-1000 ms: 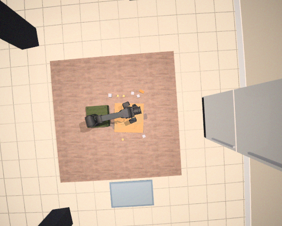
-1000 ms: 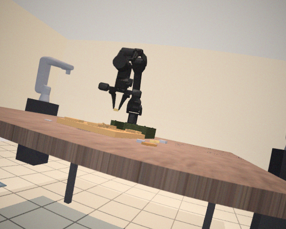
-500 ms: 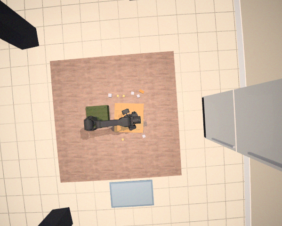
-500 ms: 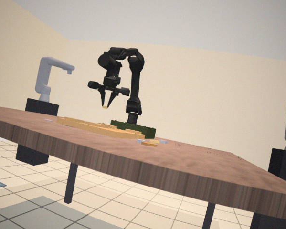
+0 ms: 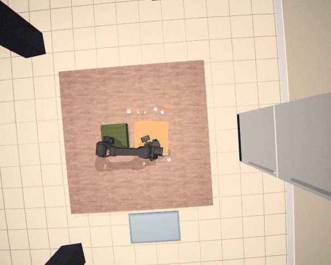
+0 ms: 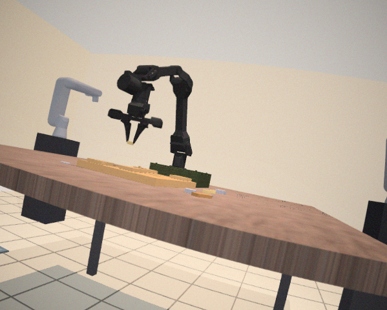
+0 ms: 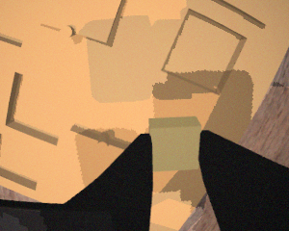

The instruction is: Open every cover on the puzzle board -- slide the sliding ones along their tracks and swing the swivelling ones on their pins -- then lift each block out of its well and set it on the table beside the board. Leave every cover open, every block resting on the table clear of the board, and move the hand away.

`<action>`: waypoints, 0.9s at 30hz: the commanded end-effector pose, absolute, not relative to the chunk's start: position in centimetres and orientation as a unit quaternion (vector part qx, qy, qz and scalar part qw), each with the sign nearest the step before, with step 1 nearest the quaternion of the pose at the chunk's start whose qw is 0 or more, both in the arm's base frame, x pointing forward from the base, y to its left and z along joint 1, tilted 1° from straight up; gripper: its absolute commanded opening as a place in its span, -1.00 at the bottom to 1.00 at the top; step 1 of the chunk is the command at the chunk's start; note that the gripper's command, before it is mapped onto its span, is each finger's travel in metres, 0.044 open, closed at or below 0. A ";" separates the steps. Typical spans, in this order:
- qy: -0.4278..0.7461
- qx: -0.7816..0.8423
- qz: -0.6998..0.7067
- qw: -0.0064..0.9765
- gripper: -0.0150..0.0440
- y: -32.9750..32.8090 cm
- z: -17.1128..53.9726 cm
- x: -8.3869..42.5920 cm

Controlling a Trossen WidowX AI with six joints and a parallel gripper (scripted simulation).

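Note:
My gripper [image 6: 130,141] [image 7: 173,141] is shut on a pale yellow block [image 6: 130,143] [image 7: 175,148], held well above the puzzle board [image 5: 164,126] [image 6: 155,181] [image 7: 43,91]. The board is light orange, with raised strips, a square outline and a small knob in the wrist view. Beyond one side of it on the table lie a white block [image 5: 129,111], two small yellow blocks [image 5: 138,112] [image 5: 145,112], two more white blocks [image 5: 155,109] [image 5: 162,112] and an orange piece [image 5: 166,107] [image 6: 201,195]. Off the opposite side lie a yellow-orange block [image 5: 143,163] and a white block [image 5: 168,159]. Cover positions are unclear; the arm hides part of the board.
The dark green base block [image 5: 114,130] [image 6: 203,180] stands beside the board, under the arm. The wooden table [image 5: 102,191] [image 6: 253,216] extends around both. Other robot arms on dark stands [image 6: 54,144] are beyond the table. A grey cabinet [image 5: 256,139] stands off to the right in the overhead view.

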State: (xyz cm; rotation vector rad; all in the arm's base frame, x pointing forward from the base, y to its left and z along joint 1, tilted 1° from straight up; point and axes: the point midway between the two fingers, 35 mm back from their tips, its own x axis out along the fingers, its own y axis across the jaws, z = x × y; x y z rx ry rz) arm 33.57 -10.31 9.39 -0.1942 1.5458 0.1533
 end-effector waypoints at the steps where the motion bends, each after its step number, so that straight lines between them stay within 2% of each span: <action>1: 0.694 -0.088 0.072 0.711 -0.22 -11.4 9.5 32.7; 27: 0.696 -0.090 0.070 0.709 -0.22 -19.1 9.5 25.8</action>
